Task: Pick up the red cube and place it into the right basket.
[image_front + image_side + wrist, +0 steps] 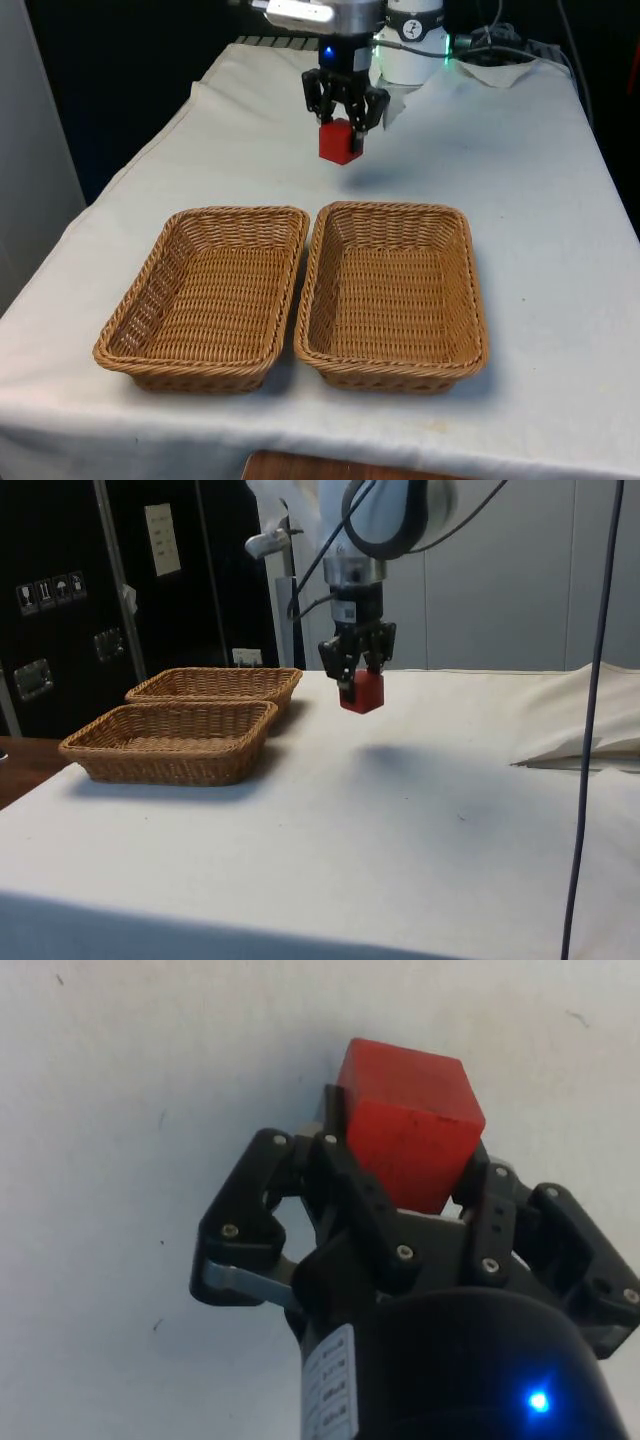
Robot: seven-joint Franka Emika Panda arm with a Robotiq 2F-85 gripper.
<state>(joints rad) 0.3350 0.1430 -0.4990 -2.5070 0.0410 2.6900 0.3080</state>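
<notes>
Desk: white cloth [540, 230], two wicker baskets side by side near its front edge.
Pincer [345, 112]: clamped on red cube [339, 140], cube lifted clear of cloth w/ shadow beneath.
Cube vs right basket [392, 295]: cube hangs beyond basket's far rim, twd robot, roughly over the seam w/ left basket [212, 297].
Move turns on: carry away from robot & slightly twd front view's right, then lower.
Wrist view: fingers [352, 1192] pinch opposite cube faces.
Side view: gap betw. cube [362, 691] & desk.
</notes>
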